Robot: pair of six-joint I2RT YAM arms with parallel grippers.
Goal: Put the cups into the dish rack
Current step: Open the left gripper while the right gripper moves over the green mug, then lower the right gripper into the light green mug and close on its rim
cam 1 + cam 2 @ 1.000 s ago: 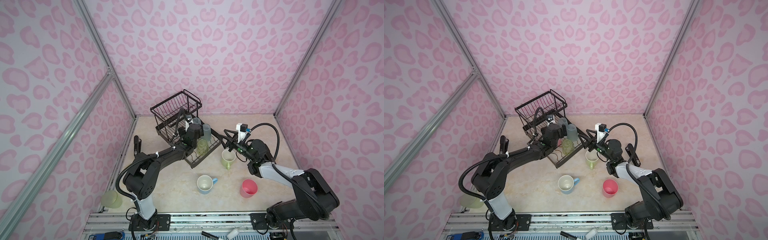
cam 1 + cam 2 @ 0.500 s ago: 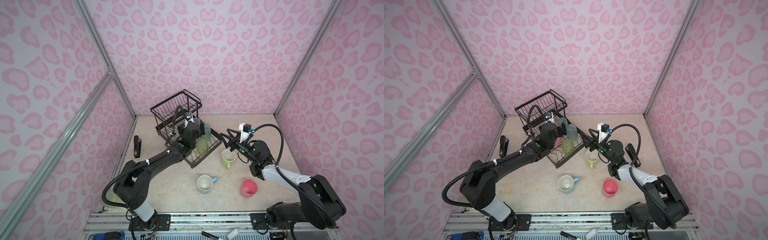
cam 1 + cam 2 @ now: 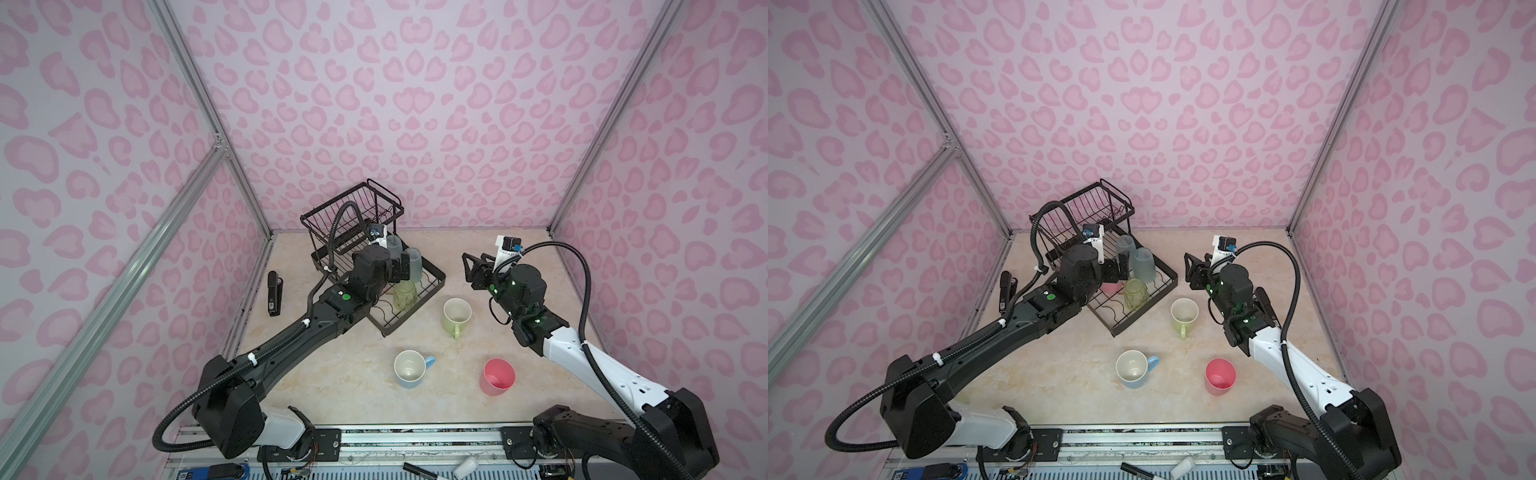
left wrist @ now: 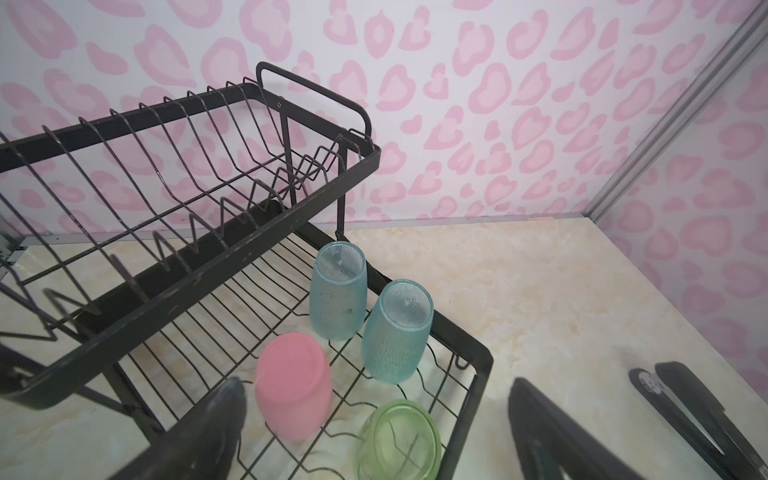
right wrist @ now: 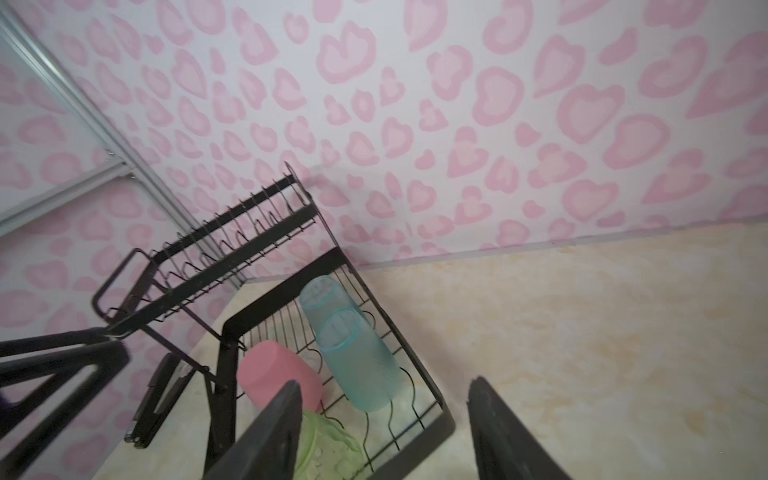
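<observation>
Left gripper (image 4: pixel 376 388) wide open, empty; right gripper (image 5: pixel 385 384) part open, seemingly empty. Pink cup (image 4: pixel 293 386) just beside left's jaw: a sideways swing could topple it in dish rack (image 4: pixel 208 272)

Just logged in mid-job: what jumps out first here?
The dish rack at the back left, four cups upside down in its lower tray, the left gripper open above them. On the table, a green mug, a blue mug and a pink cup wait. The right gripper hangs open, empty, beside the rack.

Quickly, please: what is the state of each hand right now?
Left hand: open, holding nothing.
Right hand: open, holding nothing.
</observation>
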